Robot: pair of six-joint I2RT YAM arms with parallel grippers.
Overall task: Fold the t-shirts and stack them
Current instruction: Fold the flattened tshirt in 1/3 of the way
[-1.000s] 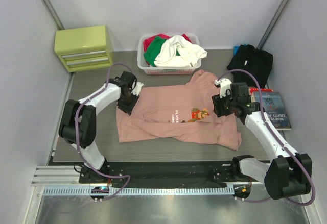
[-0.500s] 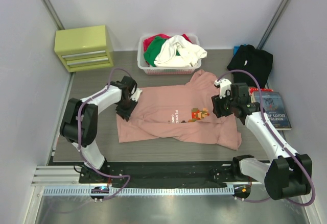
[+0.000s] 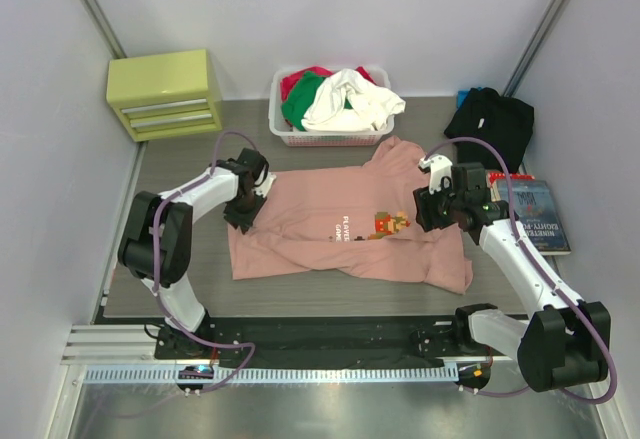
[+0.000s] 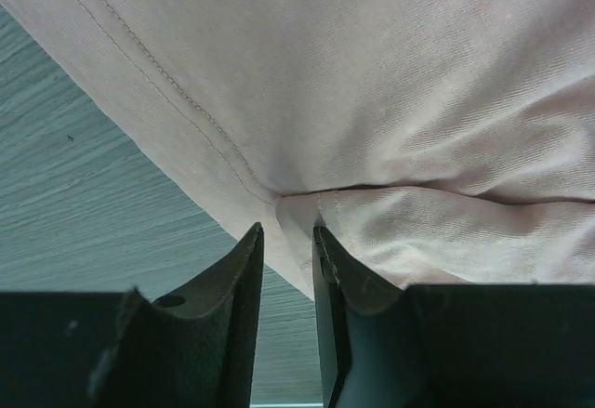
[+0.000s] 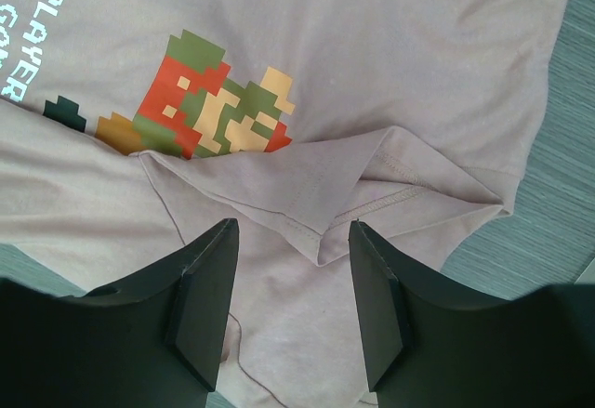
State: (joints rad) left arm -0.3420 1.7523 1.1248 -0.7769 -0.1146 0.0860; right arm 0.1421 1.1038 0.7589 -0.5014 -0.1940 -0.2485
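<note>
Both arms on pink t-shirt (image 3: 340,221): left gripper (image 4: 286,257) part open at its edge fold, right gripper (image 5: 290,310) spread wide over sleeve.

Light in the top view was bright, even and diffuse, seemingly from overhead; shadows were soft and short. The white walls (image 3: 330,19) read pale and slightly bluish. A faint sheen lay on the metal strip (image 3: 330,414) at the bottom edge. Focus there was sharp throughout, with mild wide-angle bending of the frame posts near the corners.

In the left wrist view the pink shirt (image 4: 372,101) was crisp enough to show weave and stitching, while the dark fingers (image 4: 232,324) were underexposed and soft. In the right wrist view the print (image 5: 209,92) was sharp and evenly lit; its fingers (image 5: 200,320) were nearly black, blurred at the lower edge.
</note>
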